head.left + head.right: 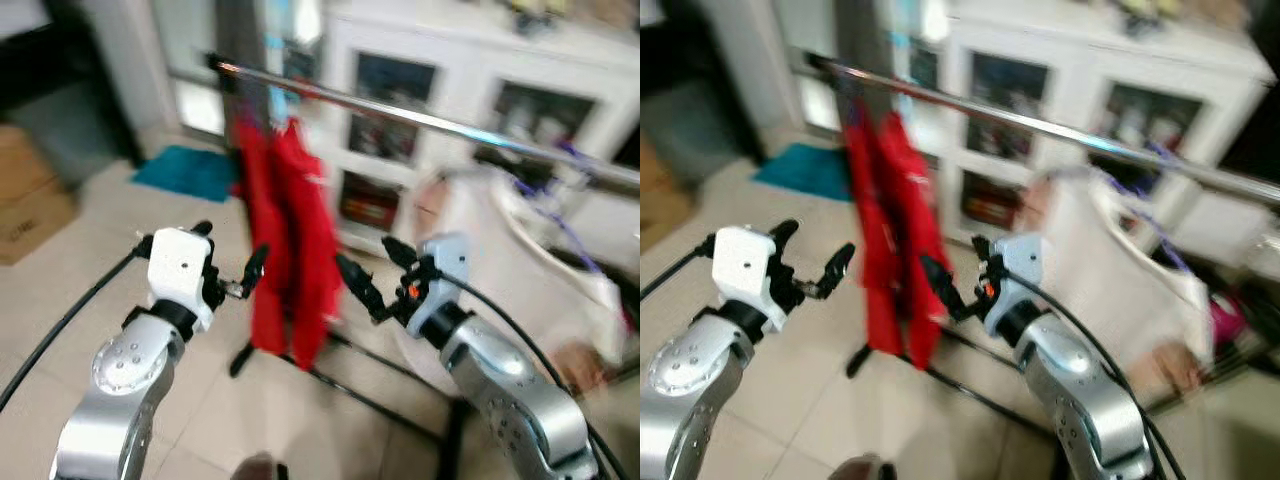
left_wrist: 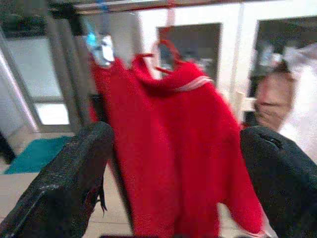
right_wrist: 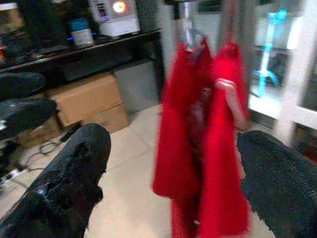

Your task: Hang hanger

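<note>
Cabinet [image 1: 470,110], white with dark glass panels, far beyond both grippers, blurred. Tiled floor [image 1: 200,400] below them. Metal rail [image 1: 420,120] of a clothes rack running above and beyond both grippers, slanting across the head views. White garment [image 1: 520,270] hanging from the rail past the right gripper [image 1: 372,275], on its outer side, on a purple hanger; details smeared. Two red garments [image 1: 290,250] hanging side by side from the rail, straight ahead and between the two grippers, a little beyond the fingertips, not touched by either. Red hanger [image 2: 166,52] hooked over the rail at the neck of the nearer red garment, above and ahead of the left gripper [image 1: 235,275]; hook faintly visible in the left wrist view, too blurred to tell more. Cardboard boxes [image 3: 89,104] on the floor off to the left gripper's outer side. Teal mat [image 1: 190,170] on the floor beyond the left gripper. Left gripper raised at mid height, black fingers [image 2: 74,183] spread apart, nothing between them. Right gripper raised likewise, fingers [image 3: 69,183] parted and empty, pointing toward the red garments.
</note>
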Motion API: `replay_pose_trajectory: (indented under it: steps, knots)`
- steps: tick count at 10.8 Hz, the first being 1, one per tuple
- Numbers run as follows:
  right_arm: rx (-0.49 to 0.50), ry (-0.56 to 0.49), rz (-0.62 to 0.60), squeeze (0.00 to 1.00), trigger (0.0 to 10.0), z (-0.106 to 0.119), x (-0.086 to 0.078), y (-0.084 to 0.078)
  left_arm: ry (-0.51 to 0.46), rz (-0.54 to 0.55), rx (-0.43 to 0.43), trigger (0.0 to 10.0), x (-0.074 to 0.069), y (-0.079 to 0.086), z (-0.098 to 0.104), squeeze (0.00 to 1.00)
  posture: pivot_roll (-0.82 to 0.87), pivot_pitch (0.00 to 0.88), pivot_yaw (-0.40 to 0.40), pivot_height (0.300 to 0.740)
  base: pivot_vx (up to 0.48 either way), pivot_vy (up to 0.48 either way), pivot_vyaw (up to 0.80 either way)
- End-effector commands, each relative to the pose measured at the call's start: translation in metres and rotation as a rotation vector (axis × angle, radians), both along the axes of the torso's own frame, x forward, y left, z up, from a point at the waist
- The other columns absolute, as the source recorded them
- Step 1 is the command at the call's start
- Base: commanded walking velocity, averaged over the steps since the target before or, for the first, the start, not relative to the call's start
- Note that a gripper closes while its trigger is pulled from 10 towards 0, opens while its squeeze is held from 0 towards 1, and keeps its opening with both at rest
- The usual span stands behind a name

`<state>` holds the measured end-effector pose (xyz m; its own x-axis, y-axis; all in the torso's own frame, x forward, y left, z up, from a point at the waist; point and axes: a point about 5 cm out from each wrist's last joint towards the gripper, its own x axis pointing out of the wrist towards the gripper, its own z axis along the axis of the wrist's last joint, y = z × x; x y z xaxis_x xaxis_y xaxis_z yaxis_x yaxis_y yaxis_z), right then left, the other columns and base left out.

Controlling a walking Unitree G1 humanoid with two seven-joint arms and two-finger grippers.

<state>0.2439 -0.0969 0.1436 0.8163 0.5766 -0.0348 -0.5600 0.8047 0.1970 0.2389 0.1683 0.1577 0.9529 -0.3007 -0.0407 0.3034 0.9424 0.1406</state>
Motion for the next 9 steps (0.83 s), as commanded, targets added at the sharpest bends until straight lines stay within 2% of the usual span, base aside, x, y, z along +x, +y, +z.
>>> replay_pose_trajectory:
  steps: [1,4,5,7,8,9]
  knots:
    - [-0.011,-0.024,0.02,0.0,10.0,0.006,0.0,0.004,-0.009,0.0,-0.001,10.0,-0.001,0.0,0.003,0.0,0.04,0.019,-0.014,0.74,0.371,0.0,0.8]
    - [-0.007,-0.033,0.018,0.0,10.0,0.008,0.001,0.007,-0.007,0.0,0.003,10.0,-0.004,0.002,0.004,0.0,0.05,0.022,-0.015,0.74,0.377,0.0,0.8]
    - [0.004,-0.039,-0.01,0.0,10.0,0.009,0.002,0.005,-0.007,-0.004,0.004,10.0,-0.005,0.002,0.004,0.0,0.05,0.022,-0.015,0.74,0.375,0.0,0.0]
    - [0.01,-0.098,-0.216,0.0,10.0,0.024,0.017,-0.012,-0.004,-0.042,0.015,10.0,-0.005,0.001,0.005,0.0,0.06,0.015,-0.009,0.74,0.315,0.0,0.0]
    - [0.039,-0.117,-0.292,0.0,10.0,0.033,0.023,-0.02,-0.005,-0.081,-0.016,10.0,-0.006,0.0,0.007,0.0,0.05,0.013,-0.006,0.74,0.0,0.0,0.0]
    - [0.012,-0.115,-0.357,0.0,10.0,0.037,0.027,-0.027,0.012,-0.137,-0.011,10.0,-0.008,-0.003,0.006,0.0,0.05,0.002,-0.002,0.74,0.0,0.0,0.0]
